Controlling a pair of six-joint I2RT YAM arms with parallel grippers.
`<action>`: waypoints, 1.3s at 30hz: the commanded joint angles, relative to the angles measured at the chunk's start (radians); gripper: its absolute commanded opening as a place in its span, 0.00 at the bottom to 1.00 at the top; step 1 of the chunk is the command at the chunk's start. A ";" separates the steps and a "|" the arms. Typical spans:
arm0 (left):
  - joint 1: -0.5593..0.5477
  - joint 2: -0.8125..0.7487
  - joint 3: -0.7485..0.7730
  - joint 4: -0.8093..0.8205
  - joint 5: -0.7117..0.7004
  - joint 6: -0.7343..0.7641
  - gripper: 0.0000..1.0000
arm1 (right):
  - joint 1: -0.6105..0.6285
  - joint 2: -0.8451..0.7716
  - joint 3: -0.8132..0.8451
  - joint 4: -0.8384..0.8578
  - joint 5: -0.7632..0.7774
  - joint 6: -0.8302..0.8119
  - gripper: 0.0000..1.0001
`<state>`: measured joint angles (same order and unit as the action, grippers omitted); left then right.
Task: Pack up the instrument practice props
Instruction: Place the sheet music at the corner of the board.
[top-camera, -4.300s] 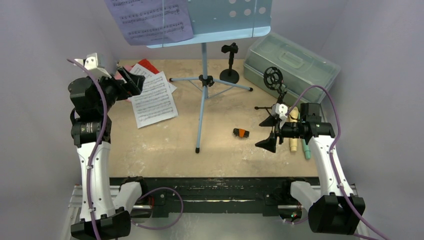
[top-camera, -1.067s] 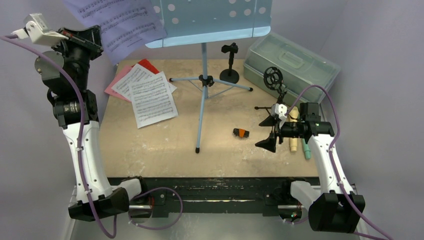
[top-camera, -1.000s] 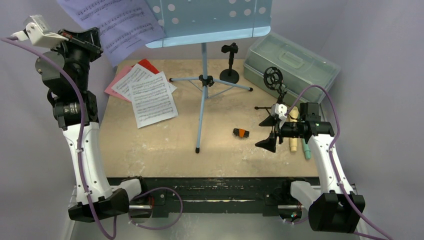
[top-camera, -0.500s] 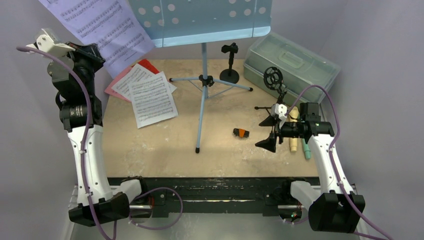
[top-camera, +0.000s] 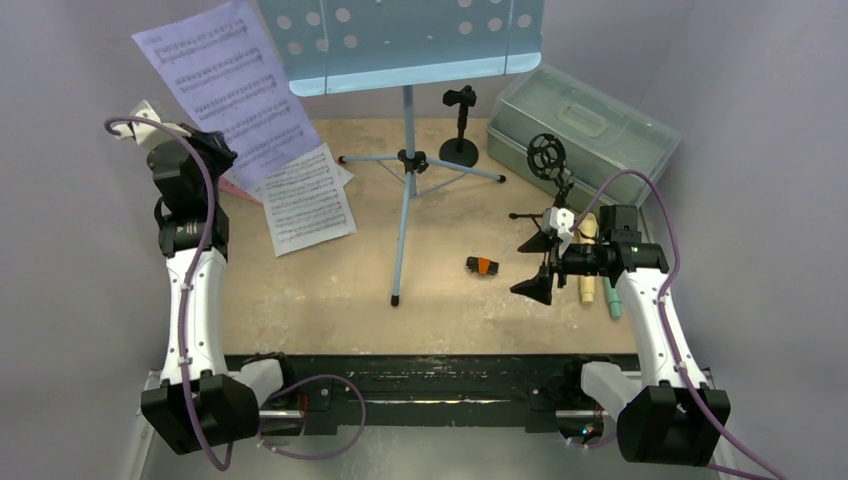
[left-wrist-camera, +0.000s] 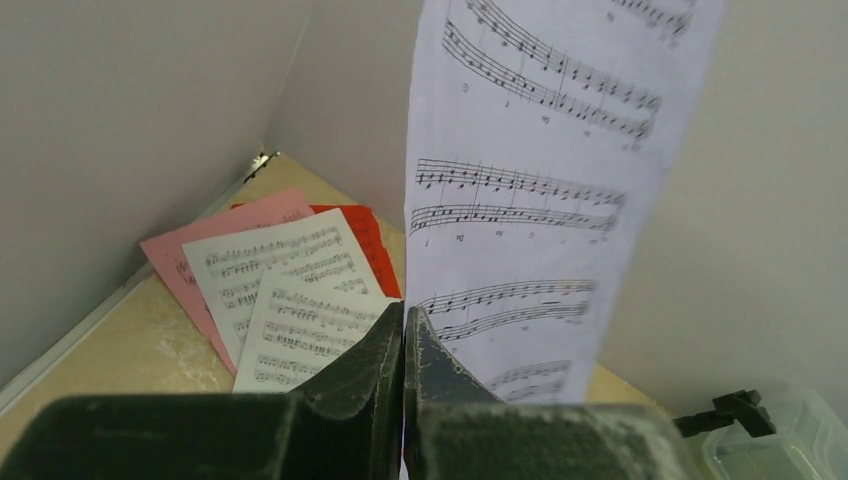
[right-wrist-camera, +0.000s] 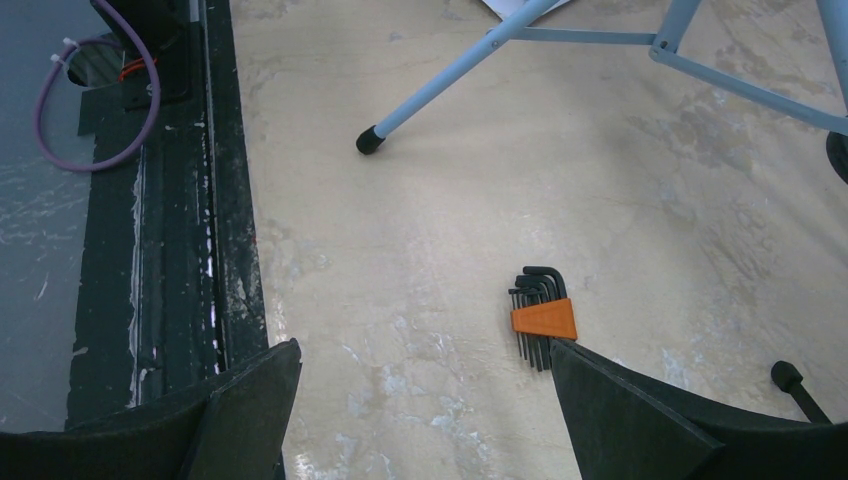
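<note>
My left gripper (top-camera: 213, 152) is shut on the left edge of a white music page (top-camera: 230, 88), which stands upright in the air left of the pale-blue rack (top-camera: 405, 45). In the left wrist view the jaws (left-wrist-camera: 404, 335) pinch that page (left-wrist-camera: 540, 180) with no gap. More white, pink and red pages (top-camera: 305, 200) lie on the table below. My right gripper (top-camera: 538, 265) hangs open over bare table, holding nothing. The cream recorder (top-camera: 588, 262) and the teal recorder (top-camera: 613, 300) lie just right of it. Black mic holders (top-camera: 460, 125) stand behind.
The rack's tripod legs (top-camera: 408, 160) spread across the table's middle; one foot (right-wrist-camera: 369, 142) shows in the right wrist view. An orange hex-key set (right-wrist-camera: 540, 318) lies by my right fingertip. A translucent grey-green case (top-camera: 585, 125) sits shut at the back right.
My left arm has drawn the held page away from the rack, to high above the pages on the table. The right arm has not moved.
</note>
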<state>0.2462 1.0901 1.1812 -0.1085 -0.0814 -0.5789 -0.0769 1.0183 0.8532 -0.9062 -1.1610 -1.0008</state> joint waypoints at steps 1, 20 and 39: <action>-0.002 0.035 -0.145 0.239 0.047 0.035 0.00 | 0.006 -0.012 0.002 -0.006 0.004 -0.020 0.99; 0.156 0.773 -0.126 0.204 0.293 -0.110 0.00 | 0.006 -0.020 0.001 -0.013 0.005 -0.031 0.99; 0.157 0.543 -0.148 0.172 0.209 0.002 0.41 | 0.006 -0.022 -0.003 -0.007 0.008 -0.029 0.99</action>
<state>0.4046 1.7897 1.0386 0.0082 0.1806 -0.6422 -0.0769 1.0046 0.8532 -0.9131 -1.1606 -1.0122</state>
